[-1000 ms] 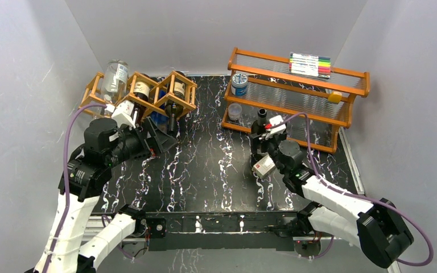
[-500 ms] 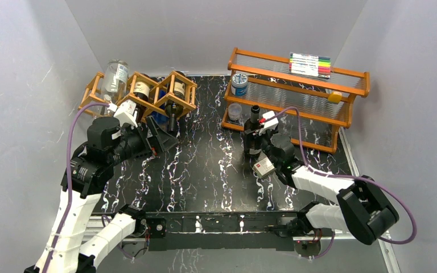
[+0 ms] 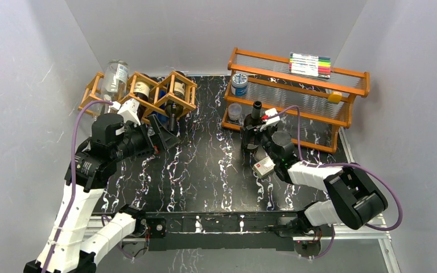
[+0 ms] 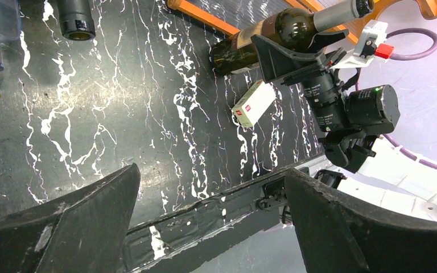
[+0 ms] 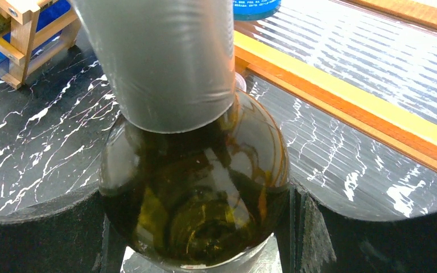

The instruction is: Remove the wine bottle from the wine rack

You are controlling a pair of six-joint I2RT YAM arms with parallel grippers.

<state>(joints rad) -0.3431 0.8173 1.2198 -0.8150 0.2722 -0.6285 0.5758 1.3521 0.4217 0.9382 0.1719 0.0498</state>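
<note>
The wine rack (image 3: 148, 94), an orange-brown stick lattice, stands at the back left and holds two dark bottles (image 3: 175, 91) and a clear bottle (image 3: 115, 75). My right gripper (image 3: 254, 132) is shut on the shoulder of a dark green wine bottle (image 3: 255, 119), held about upright just in front of the orange shelf. The bottle fills the right wrist view (image 5: 193, 187) between my fingers (image 5: 341, 239); it also shows in the left wrist view (image 4: 273, 34). My left gripper (image 3: 165, 133) is open and empty beside the rack's front, its jaws wide apart (image 4: 210, 182).
An orange three-tier shelf (image 3: 299, 96) stands at the back right with a marker pack (image 3: 310, 64), a blue-lidded can (image 3: 239, 83) and a small cup (image 3: 235, 111). A small white box (image 3: 263, 166) lies on the black marbled table by my right arm.
My right gripper has carried the wine bottle a little left and back toward the shelf, and its arm has folded in. My left gripper has barely moved.
</note>
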